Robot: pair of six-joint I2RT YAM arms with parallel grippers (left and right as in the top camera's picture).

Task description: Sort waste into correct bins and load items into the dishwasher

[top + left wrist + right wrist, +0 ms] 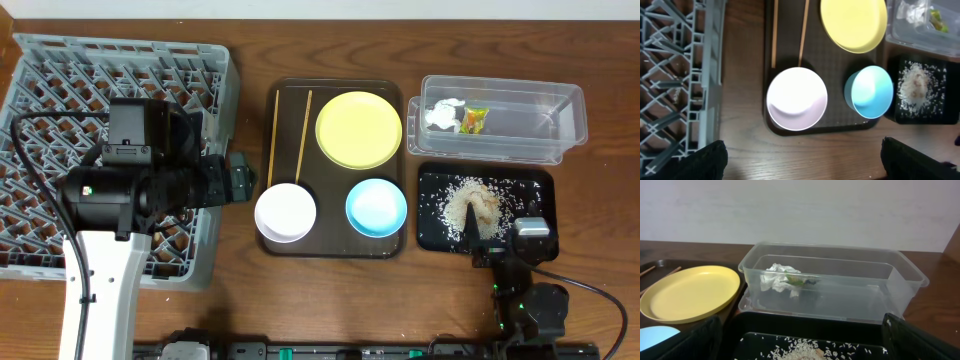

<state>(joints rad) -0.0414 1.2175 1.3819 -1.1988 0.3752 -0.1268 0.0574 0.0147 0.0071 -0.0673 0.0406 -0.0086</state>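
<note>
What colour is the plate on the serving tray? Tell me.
The plate is plain yellow, clearest in the overhead view.

Dark brown serving tray [332, 195] sits mid table [330, 300]. Table is brown wood. Pale wall [800, 210] behind.

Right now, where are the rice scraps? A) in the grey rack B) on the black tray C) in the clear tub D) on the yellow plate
B: the rice scraps lie piled on the black tray; the clear tub holds only the tissue and wrapper.
</note>
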